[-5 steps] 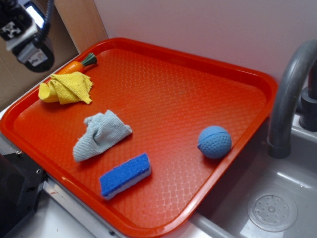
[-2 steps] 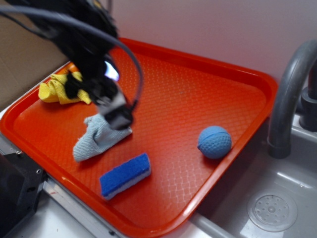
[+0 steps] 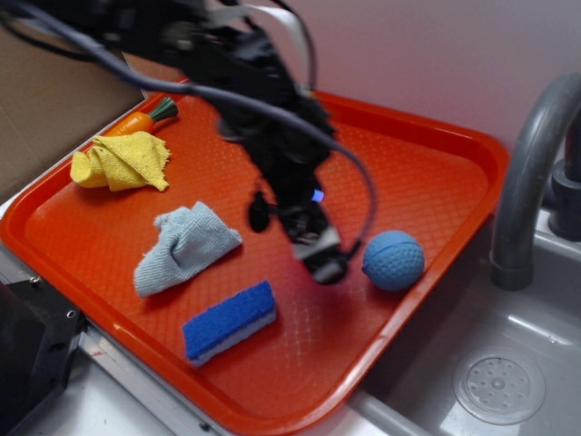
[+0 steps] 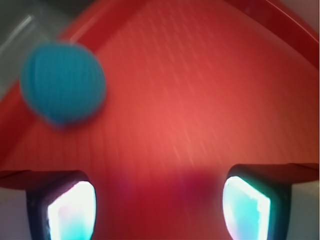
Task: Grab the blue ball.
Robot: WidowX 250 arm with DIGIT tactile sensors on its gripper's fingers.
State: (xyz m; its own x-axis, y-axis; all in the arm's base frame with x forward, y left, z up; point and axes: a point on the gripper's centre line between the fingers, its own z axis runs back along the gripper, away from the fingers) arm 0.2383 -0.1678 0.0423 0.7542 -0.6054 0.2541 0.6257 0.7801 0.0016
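Note:
The blue ball point(image 3: 393, 260) is a dimpled blue sphere resting near the right edge of the orange tray point(image 3: 427, 173). My gripper point(image 3: 325, 259) hangs over the tray just left of the ball, a short gap apart, and is blurred by motion. In the wrist view the blue ball point(image 4: 62, 82) lies at the upper left, off to the side of the gap between my fingers. The gripper point(image 4: 159, 210) is open, with only bare tray showing between its two fingertips point(image 4: 72, 212).
A blue-and-white sponge point(image 3: 229, 322) lies near the tray's front edge. A pale blue-grey cloth point(image 3: 184, 245) sits left of my arm. A yellow cloth point(image 3: 123, 162) and toy carrot point(image 3: 145, 117) are at the far left. A grey faucet point(image 3: 526, 182) and sink point(image 3: 495, 381) stand right of the tray.
My arm swept in from the upper left, passed over the grey cloth, and now reaches across the tray to just left of the ball. Nothing on the tray has moved.

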